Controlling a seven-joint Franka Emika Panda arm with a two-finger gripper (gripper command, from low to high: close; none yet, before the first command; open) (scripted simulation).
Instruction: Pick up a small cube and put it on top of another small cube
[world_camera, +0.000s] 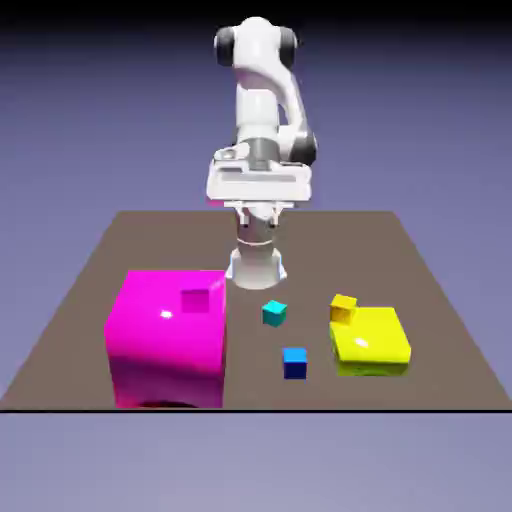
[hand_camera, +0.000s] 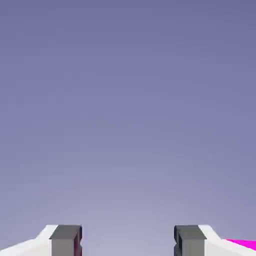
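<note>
On the counter (world_camera: 90, 300) from the exterior view's left: large magenta block (world_camera: 168, 340) bearing small magenta cube (world_camera: 195, 300), teal cube (world_camera: 274, 313), blue cube (world_camera: 294, 362), orange cube (world_camera: 343, 307) touching yellow block (world_camera: 372, 342). Above, claw (hand_camera: 127, 242) wide apart, empty.

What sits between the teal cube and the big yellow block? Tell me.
The orange cube: it sits between the teal cube and the yellow block, per the exterior view.

A: What does the arm (world_camera: 262, 110) look like?
B: Glossy white rounded shells, dark grey bands at the joints, and a flat white hand block.
A: The fingertips (hand_camera: 65, 240)?
B: Small, grey, square-ended.
</note>
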